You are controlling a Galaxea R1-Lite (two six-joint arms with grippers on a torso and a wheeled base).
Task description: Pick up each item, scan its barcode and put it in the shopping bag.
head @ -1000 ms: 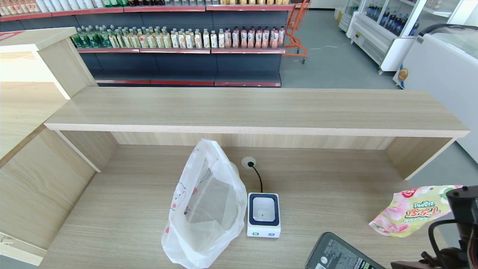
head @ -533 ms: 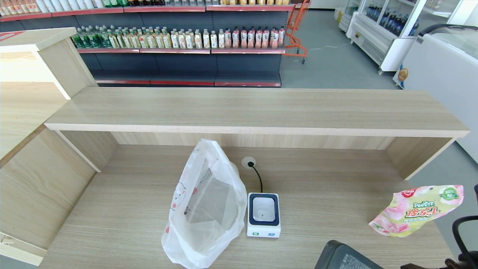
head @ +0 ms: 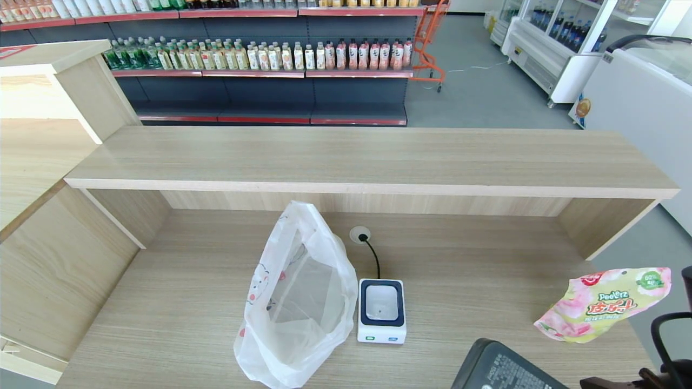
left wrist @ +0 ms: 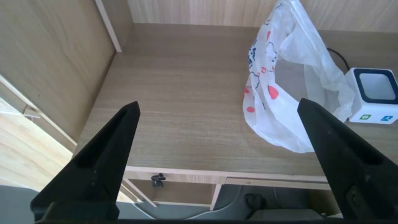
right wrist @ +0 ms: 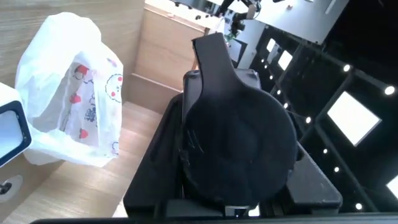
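A shop checkout desk (head: 476,270) with a shopping bag, a scanner and two items.
A white plastic shopping bag (head: 294,302) stands open near the middle of the desk, and a small white barcode scanner (head: 381,310) sits just beside it on the robot's right, its black cable (head: 372,254) running toward the back edge. A pink snack pouch (head: 603,305) lies at the right edge, partly overhanging. The right gripper (right wrist: 235,174) is clamped on a dark package (head: 503,370), held raised over the front edge, to the right of the scanner. The left gripper (left wrist: 217,106) hangs above the desk's left front part, its fingers wide apart and holding nothing.
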